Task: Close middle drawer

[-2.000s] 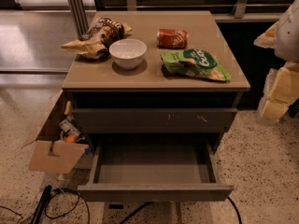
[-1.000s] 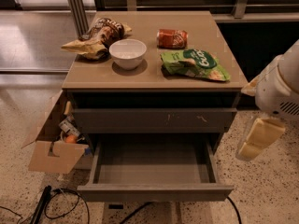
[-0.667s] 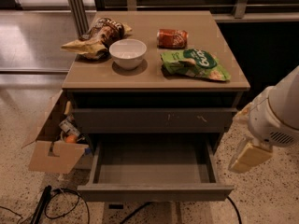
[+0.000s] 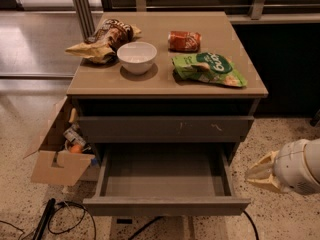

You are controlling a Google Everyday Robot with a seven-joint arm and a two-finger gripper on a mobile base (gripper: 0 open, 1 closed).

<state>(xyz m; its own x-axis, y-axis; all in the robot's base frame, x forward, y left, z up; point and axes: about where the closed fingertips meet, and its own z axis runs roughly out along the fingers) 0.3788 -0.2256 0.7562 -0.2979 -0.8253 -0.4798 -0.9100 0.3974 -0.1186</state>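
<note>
The middle drawer (image 4: 165, 205) is pulled far out of the grey-brown cabinet, and its bare grey inside (image 4: 162, 171) shows. Its plain front faces me at the bottom of the view. Above it is the drawer front with small pale scratch marks (image 4: 165, 129), which is nearly shut. My gripper (image 4: 260, 176), pale cream on a white wrist, hangs low at the right. It points left toward the open drawer's right front corner, a short gap away from it, and touches nothing.
On the cabinet top (image 4: 165, 86) lie a white bowl (image 4: 136, 57), a brown snack bag (image 4: 102, 40), a red can (image 4: 184, 40) and a green chip bag (image 4: 210, 69). An open cardboard box (image 4: 57, 154) stands at the left. Black cables (image 4: 65, 216) lie on the floor.
My gripper has come down from beside the cabinet top at the right to the level of the open drawer, near its right front corner. The drawer has not moved.
</note>
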